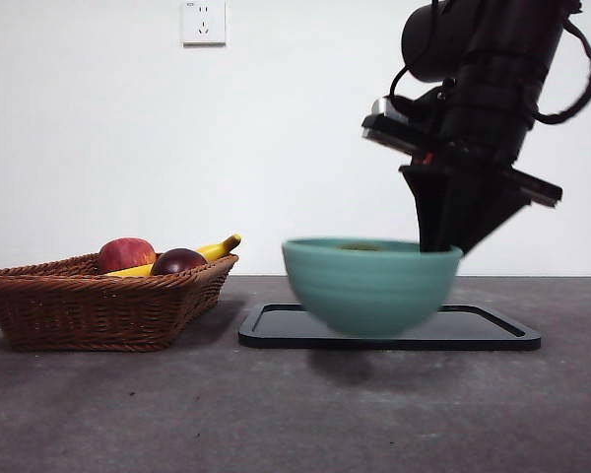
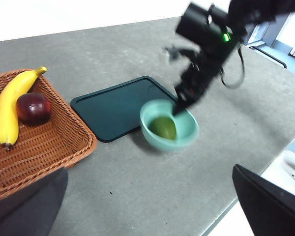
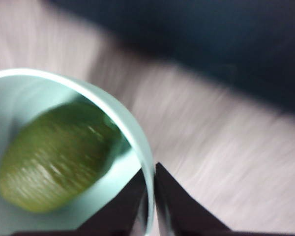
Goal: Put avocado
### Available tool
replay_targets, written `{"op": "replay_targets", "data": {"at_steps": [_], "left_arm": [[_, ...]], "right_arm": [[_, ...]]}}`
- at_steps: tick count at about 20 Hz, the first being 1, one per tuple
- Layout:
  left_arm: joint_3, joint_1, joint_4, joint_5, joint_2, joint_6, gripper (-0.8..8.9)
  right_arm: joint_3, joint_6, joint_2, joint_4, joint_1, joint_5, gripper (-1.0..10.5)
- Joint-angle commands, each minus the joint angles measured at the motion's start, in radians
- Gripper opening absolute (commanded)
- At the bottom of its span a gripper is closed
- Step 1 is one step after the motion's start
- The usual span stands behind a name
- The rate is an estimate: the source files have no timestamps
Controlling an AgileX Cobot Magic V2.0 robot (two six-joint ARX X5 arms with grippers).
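1. The tabletop carries a wicker basket and a dark tray.
2. The teal bowl hangs lifted beside the tray (blurred), so the carrying step seems in hand.
3. The right gripper is clenched on the bowl's rim; next, a level set-down.
4. The avocado lies inside the bowl.
5. The left gripper waits, released.

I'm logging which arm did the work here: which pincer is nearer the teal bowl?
Right. The right pincer is shut on the rim of the teal bowl that holds the avocado. The left pincer is open, well back from it.
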Motion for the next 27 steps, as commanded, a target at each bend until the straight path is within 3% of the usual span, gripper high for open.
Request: {"op": "replay_targets", "data": {"at_steps": [1,8,16,17,19,20,24,27], "left_arm": [[0.014,-0.008,0.030,0.000,0.003,0.026,6.17],[0.014,-0.008,0.048,0.000,0.003,0.026,6.17],[0.014,-0.008,0.048,0.000,0.003,0.026,6.17],[0.014,-0.008,0.049,0.000,0.003,0.026,6.17],[0.014,-0.008,0.048,0.000,0.003,0.026,6.17],[0.014,-0.008,0.049,0.000,0.003,0.026,6.17],[0.014,-0.008,0.049,0.000,0.003,0.026,6.17],[0.014,-0.008,0.048,0.000,0.003,0.026,6.17]], "right_arm": [[0.119,0.005,0.088,-0.018,-0.034,-0.001,0.1],[0.478,-0.019,0.355,-0.094,-0.121,0.013,0.1],[0.518,-0.018,0.467,-0.077,-0.134,0.052,0.1],[0.518,-0.017,0.467,-0.077,-0.134,0.052,0.4],[0.518,-0.013,0.467,-0.077,-0.135,0.052,3.4],[0.526,-0.023,0.463,-0.082,-0.140,0.064,4.2],[0.608,-0.044,0.368,-0.184,-0.150,0.292,4.4],[0.607,-0.063,0.205,-0.253,-0.129,0.314,5.0]]}}
